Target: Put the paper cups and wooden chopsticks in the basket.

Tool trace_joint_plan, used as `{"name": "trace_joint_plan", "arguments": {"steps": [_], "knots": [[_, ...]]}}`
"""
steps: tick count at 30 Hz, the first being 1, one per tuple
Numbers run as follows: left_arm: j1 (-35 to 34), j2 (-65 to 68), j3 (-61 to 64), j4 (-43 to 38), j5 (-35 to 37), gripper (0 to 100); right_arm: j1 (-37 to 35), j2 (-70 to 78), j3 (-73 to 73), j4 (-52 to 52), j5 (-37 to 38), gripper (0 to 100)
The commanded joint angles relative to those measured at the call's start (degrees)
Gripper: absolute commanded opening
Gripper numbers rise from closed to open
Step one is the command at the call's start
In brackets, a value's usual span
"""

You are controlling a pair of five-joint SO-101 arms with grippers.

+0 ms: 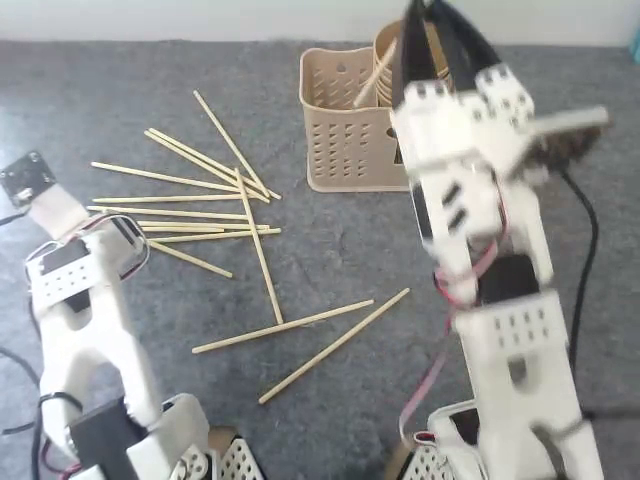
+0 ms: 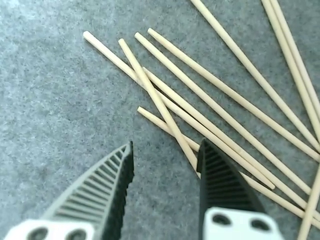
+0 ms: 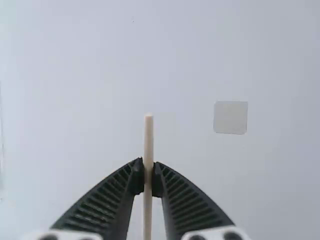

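Up close, right claw [image 3: 145, 182] pinching one stick [image 3: 148, 137] tight, tip poking out past the fingers. Right below that claw, the basket [image 1: 340, 150], with what looks like a brown cup [image 1: 387, 45] inside. Left claw [image 2: 165, 160] partly open, down low over the grey mat [image 2: 55, 110]. Just ahead of its tips, loose sticks [image 2: 210, 95] criss-crossed, one running under or against a finger; hard to tell which. Probably very light, stiff, thin and smooth, so easy to roll or slip. Best pinched across the middle, one at a time, with a firm squeeze to stop any tipping.
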Motion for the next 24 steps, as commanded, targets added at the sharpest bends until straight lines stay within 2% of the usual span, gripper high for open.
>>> {"name": "trace_joint_plan", "arguments": {"steps": [1, 6, 10, 16, 20, 24], "knots": [[0.5, -0.1, -0.2, -1.2, -0.6, 19, -0.4, 12.1, -14.8, -1.2, -0.5, 0.9], [0.5, -0.1, 0.6, -2.9, -2.7, 19, -0.3, 28.2, -29.5, -0.7, -0.4, 0.9], [0.6, -0.1, 1.2, -4.3, -3.0, 19, 0.0, 34.7, -33.3, 2.3, -0.4, 2.4], [1.7, -0.1, 1.4, -4.4, -3.1, 19, -0.5, 34.0, -33.8, 14.0, -0.7, 20.8], [1.7, -0.1, 1.4, -4.4, -3.1, 19, -0.5, 30.7, -33.8, 18.1, -0.7, 20.9], [1.7, -0.1, 1.4, -4.4, -3.1, 19, -0.5, 24.7, -33.8, 27.0, -0.7, 20.9]]}}
